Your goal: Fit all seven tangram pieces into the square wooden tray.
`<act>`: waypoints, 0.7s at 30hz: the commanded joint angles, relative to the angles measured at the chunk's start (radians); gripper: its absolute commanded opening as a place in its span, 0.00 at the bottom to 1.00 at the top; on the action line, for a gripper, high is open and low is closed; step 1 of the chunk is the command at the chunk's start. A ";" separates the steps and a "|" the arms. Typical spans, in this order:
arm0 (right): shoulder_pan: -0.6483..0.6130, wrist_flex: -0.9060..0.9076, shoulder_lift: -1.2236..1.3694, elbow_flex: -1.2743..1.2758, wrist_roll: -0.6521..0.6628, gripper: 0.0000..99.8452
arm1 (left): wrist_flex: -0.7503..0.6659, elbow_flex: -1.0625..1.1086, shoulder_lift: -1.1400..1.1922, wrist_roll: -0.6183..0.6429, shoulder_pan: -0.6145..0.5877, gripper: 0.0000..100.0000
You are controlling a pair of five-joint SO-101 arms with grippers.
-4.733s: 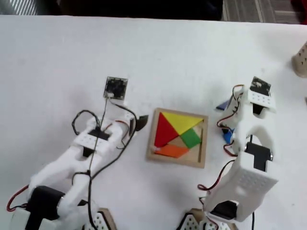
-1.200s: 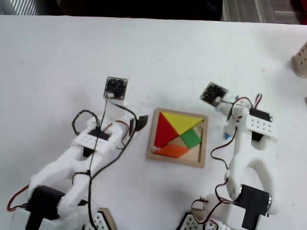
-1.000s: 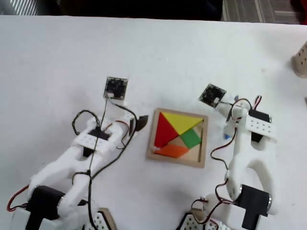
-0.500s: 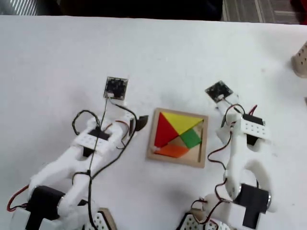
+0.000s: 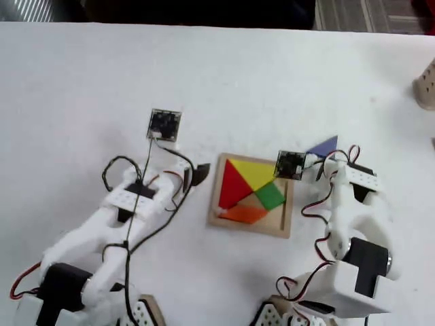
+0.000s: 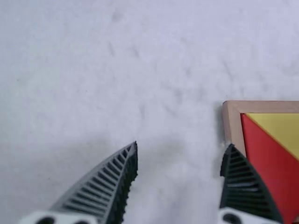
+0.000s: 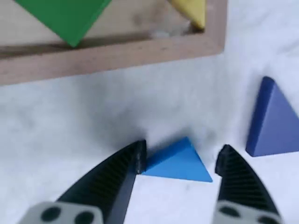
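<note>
Wooden and square, the tray (image 5: 216,197) lies near the middle of the white tabletop (image 5: 204,75), a little toward the near edge where both arms stand. Four pieces lie inside it: a red triangle (image 5: 233,185), a yellow triangle (image 5: 262,173), a green piece (image 5: 270,195) and an orange piece (image 5: 242,214). Some bare wood shows along the tray's right side.

A dark blue triangle (image 5: 325,146) lies on the tabletop just outside the tray's far right corner. Close to it, but apart from it, a light blue triangle (image 7: 177,161) lies flat beside the tray's right rim.

The right end effector (image 7: 182,154) is spread around this light blue triangle. One finger (image 7: 126,172) is at a corner of the piece, and the other finger is a little apart from it.

The left end effector (image 6: 181,151) is also spread and holds nothing. It hangs over bare tabletop just outside the tray's left rim, with one finger (image 6: 238,182) in front of the tray's corner.
</note>
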 commanded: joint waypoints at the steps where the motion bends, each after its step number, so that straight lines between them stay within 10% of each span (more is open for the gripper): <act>1: 0.045 -0.021 0.030 -0.012 0.035 0.11 | 0.006 -0.051 -0.001 -0.005 0.001 0.29; 21: 0.509 0.085 0.015 -0.015 0.035 0.18 | 0.006 -0.051 -0.001 -0.005 0.001 0.29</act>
